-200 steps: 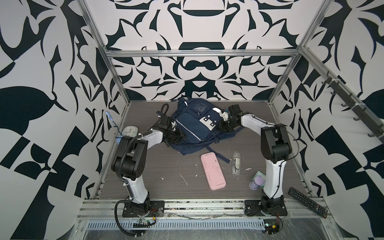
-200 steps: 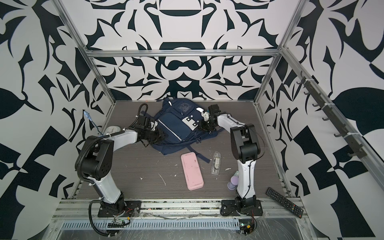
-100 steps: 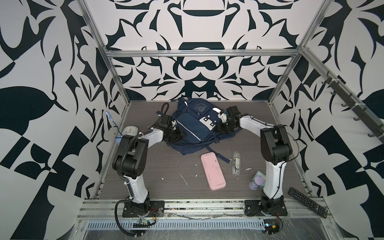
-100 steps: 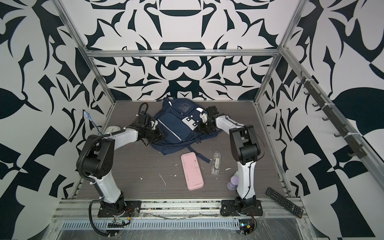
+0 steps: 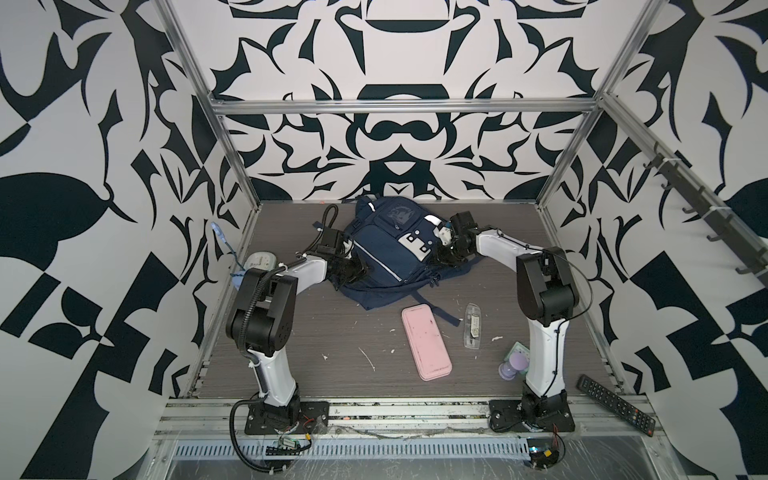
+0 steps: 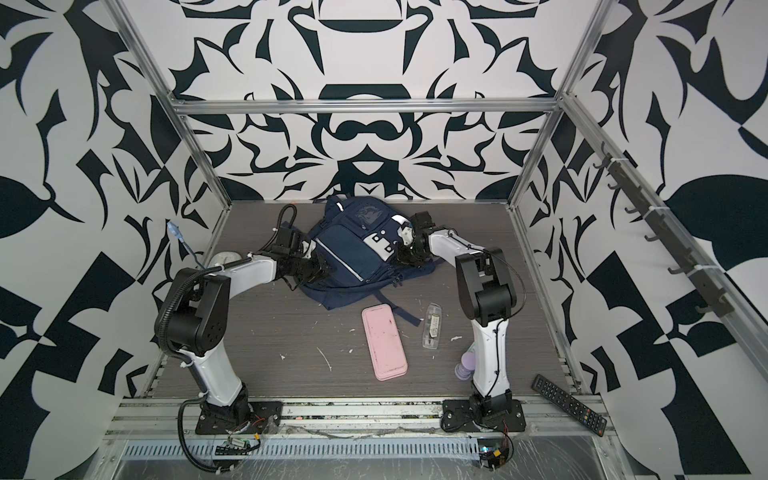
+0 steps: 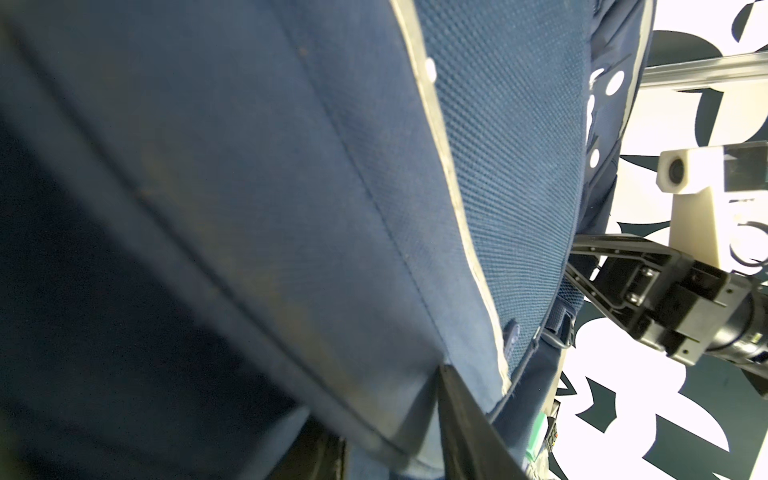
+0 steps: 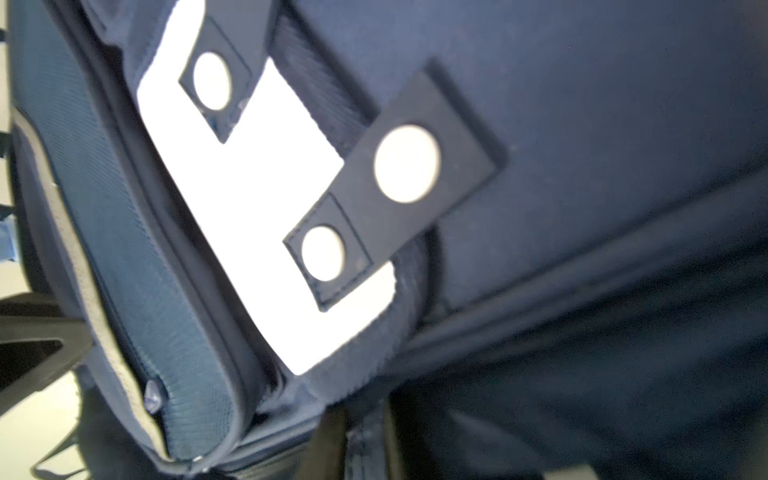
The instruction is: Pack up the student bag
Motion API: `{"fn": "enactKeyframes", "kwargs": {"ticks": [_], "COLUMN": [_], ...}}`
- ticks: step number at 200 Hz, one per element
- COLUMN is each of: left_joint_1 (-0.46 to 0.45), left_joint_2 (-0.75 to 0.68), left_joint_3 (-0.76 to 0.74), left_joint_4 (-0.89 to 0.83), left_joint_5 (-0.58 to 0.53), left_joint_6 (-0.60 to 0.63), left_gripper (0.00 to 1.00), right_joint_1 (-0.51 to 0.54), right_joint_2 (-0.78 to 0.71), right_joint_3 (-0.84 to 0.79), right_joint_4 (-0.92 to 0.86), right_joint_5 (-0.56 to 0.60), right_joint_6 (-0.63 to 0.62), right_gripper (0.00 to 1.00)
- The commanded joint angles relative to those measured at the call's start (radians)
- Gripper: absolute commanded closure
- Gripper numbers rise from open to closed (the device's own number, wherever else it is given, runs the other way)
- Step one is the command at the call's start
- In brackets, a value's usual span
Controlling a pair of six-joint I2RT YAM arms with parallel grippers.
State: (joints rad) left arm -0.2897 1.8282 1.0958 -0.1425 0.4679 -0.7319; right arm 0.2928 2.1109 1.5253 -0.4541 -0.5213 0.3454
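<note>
The student bag [image 5: 386, 253] [image 6: 353, 253], navy with a white patch [image 8: 266, 216], lies at the back middle of the table in both top views. My left gripper [image 5: 357, 268] [image 6: 324, 268] is at the bag's left edge. In the left wrist view a fold of blue fabric [image 7: 291, 208] sits pinched between the left gripper [image 7: 386, 440] fingers. My right gripper [image 5: 440, 257] [image 6: 401, 257] is at the bag's right edge, below the patch. In the right wrist view the right gripper [image 8: 359, 444] has its narrow jaws shut on a seam of the bag.
A pink flat case [image 5: 426, 340] and a clear plastic packet [image 5: 472, 325] lie in front of the bag. A small purple bottle [image 5: 513, 365] stands by the right arm's base. A black remote [image 5: 615, 402] rests on the front rail. A white object [image 5: 259, 262] sits at the left wall.
The right gripper has moved in slightly against the bag's right side and its jaws have narrowed onto the fabric. The left arm and the bag have barely moved.
</note>
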Motion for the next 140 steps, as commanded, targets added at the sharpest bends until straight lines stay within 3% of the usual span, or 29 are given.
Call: {"fn": "enactKeyframes", "kwargs": {"ticks": [1, 94, 140], "left_joint_1": [0.003, 0.030, 0.038], "left_joint_2": [0.027, 0.034, 0.026], "left_joint_3": [0.036, 0.052, 0.043], "left_joint_4": [-0.005, -0.001, 0.012], "left_joint_5": [-0.010, -0.017, -0.014], "left_joint_6": [0.002, -0.005, -0.017], "left_gripper": [0.63, 0.65, 0.69], "right_joint_1": [0.026, 0.023, -0.010], "right_joint_2": [0.025, -0.223, -0.251], "right_joint_3": [-0.026, -0.231, -0.336], "right_joint_4": [-0.032, 0.073, 0.195], "right_joint_5": [0.015, 0.046, 0.015], "right_joint_6": [-0.003, 0.077, 0.209], "right_gripper": [0.92, 0.98, 1.00]}}
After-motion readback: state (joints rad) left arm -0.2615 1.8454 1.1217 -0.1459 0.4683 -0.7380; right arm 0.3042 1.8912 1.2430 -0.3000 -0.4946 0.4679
